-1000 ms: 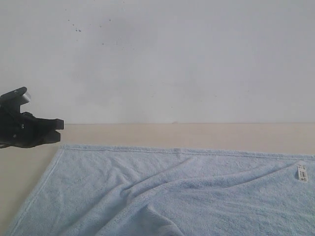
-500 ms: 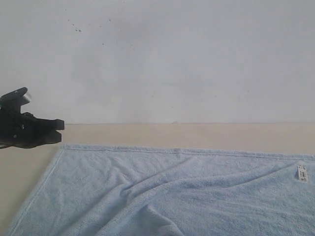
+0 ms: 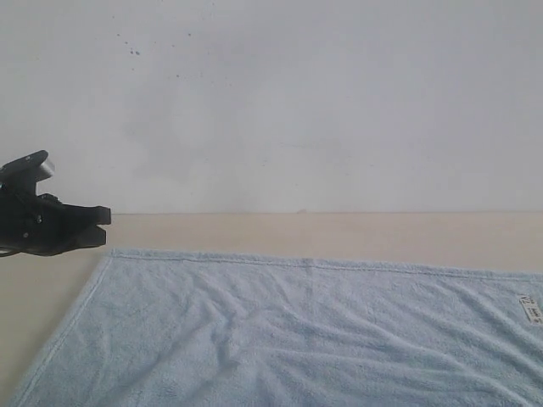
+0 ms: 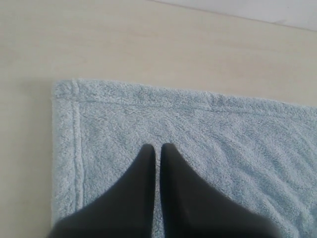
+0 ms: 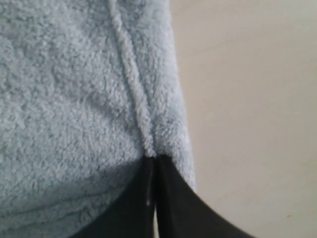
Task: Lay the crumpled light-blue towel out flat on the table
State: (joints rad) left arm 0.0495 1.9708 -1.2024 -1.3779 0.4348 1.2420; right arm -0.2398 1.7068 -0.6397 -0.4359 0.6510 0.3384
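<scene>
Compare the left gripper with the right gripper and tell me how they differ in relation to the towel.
Grip: the right gripper pinches the towel at its stitched hem; the left gripper holds nothing, and the towel lies flat beneath it.
Place: the left gripper is near a towel corner; the right gripper is at an edge, with bare table alongside.
Both have black fingers with the jaws closed.

The towel (image 5: 64, 99) was fluffy, matt terry cloth with a ridged stitched hem (clearest at the right hand's (image 5: 152, 161) tips). The counter (image 4: 148, 44) beyond the left hand (image 4: 157, 148) looked smooth, matt, pale wood. Both hands seemed dull black plastic.
</scene>
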